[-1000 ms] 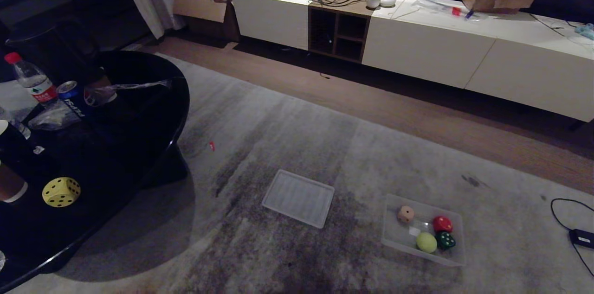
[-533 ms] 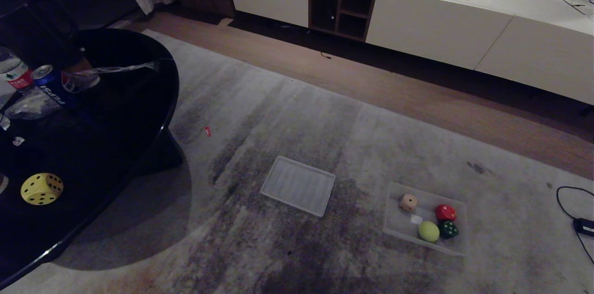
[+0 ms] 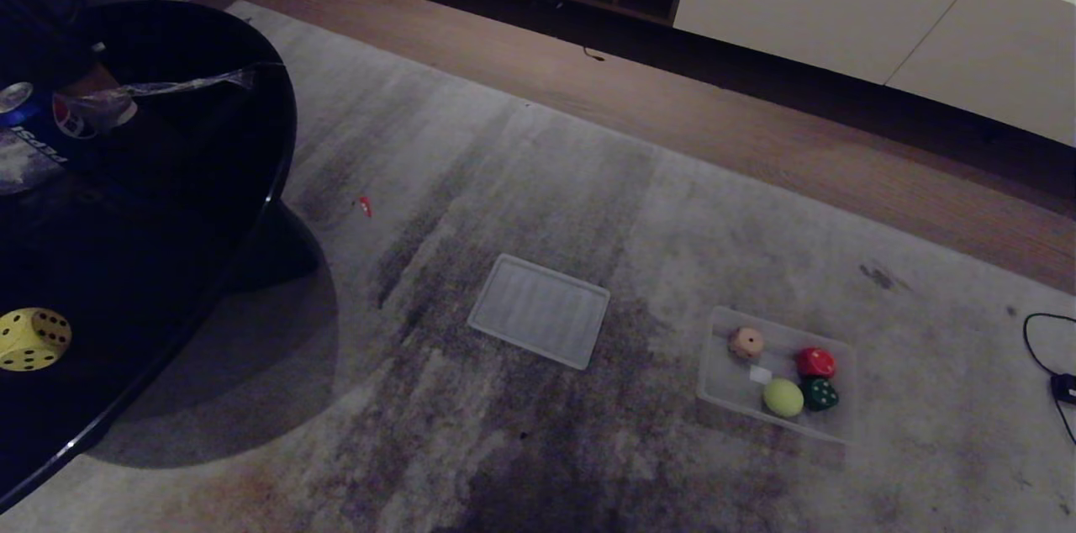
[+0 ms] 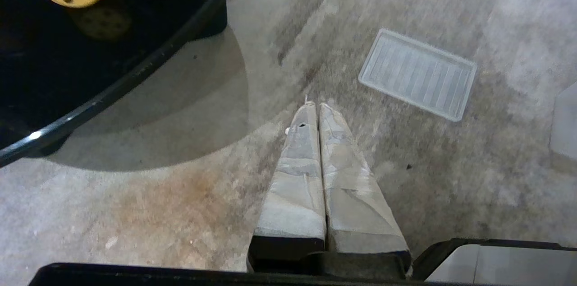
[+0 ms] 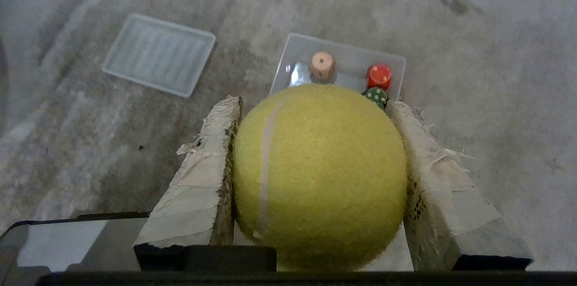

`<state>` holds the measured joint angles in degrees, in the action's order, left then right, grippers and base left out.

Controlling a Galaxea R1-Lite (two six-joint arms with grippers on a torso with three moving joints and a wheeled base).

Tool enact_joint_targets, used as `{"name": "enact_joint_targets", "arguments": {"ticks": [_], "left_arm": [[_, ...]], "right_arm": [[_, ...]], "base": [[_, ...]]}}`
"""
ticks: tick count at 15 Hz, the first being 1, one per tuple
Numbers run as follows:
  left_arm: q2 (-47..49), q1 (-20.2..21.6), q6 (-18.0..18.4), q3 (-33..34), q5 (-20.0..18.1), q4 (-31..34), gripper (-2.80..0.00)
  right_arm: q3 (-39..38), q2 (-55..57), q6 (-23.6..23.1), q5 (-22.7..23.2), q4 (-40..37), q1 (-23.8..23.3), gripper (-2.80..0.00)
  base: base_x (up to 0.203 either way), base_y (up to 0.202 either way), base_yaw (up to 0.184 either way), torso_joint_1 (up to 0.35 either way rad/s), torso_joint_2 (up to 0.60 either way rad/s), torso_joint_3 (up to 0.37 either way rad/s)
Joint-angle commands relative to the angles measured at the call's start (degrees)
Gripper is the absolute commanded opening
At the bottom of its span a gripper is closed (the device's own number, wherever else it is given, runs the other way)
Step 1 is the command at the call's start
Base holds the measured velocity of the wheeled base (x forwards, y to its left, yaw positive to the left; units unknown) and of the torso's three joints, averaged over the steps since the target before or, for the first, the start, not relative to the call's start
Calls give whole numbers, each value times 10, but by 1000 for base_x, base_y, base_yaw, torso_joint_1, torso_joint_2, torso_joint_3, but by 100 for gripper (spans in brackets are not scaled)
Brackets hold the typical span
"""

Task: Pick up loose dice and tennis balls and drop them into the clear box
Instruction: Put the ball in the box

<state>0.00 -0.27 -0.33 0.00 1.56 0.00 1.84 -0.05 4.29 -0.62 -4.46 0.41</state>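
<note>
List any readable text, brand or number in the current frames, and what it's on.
"PEPSI", seen sideways, on the blue can on the black table.
Pips only, no numerals, on the yellow die and the dice in the clear box.
Nothing else is readable.

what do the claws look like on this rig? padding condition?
Both claws have two long flat fingers wrapped in pale grey-white tape on a black base. The left claw has fairly smooth wrapping with creases and a small dark hole near one tip. The right claw's tape is frayed and ragged along the edges, with dark speckling on the inner faces.
</note>
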Motion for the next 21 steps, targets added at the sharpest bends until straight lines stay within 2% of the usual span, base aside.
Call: {"name": "enact_joint_targets", "arguments": {"ticks": [1,17,21], "left_arm": [[1,0,0,1,0,0,-280],[1,0,2,1,-2,0,-280],[1,0,3,1,-2,0,-280]], "right_arm": [[0,1,0,0,0,0,-280],[0,0,0,0,0,0,-280],[0,0,0,0,0,0,-280]], "base": [[0,0,0,1,4,-191],[0,0,0,2,3,-196],[0,0,0,1,4,-64]]}}
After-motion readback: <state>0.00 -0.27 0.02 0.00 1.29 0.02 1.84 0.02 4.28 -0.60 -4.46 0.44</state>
